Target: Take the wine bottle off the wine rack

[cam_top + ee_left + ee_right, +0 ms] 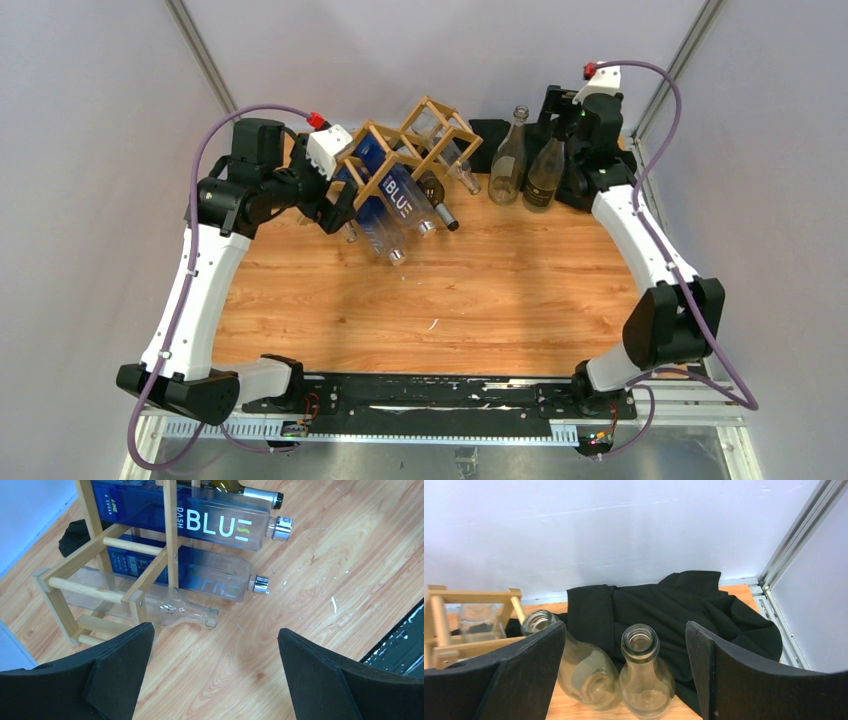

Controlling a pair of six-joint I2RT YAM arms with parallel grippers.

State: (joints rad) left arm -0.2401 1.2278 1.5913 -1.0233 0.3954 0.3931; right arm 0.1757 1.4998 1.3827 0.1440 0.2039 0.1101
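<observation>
Right gripper (625,650) hangs with its jaws well apart and nothing in them, one finger on each side of the neck of an upright clear bottle (644,680) without touching it; that bottle stands on its own base at the back right of the table (470,300), just beside a second upright bottle (586,672) and in front of a crumpled black cloth (684,610); left gripper (215,645) is also spread fully and empty, hovering high over bare wood in front of the near end of the wine rack (171,535); the rack sits at the back of the table towards the left, just beside the two standing bottles, and holds a blue bottle (210,522) lettered BLUE, a second blue bottle (210,575) under it, a clear bottle (185,612) in the lowest cell with its mouth close to the table, and a dark wine bottle (250,492) above, all lying with necks pointing towards the arms; judging by this, the step in hand is the end of a set-down on the right side, with a bottle off the rack and released; the next move calls for the right arm to rise straight up so neither finger clips the neck or tips its neighbour; should another bottle be wanted, the left gripper is the nearer one and would need to line up on a projecting neck and draw it out along the cell's axis, not sideways against the sticks
</observation>
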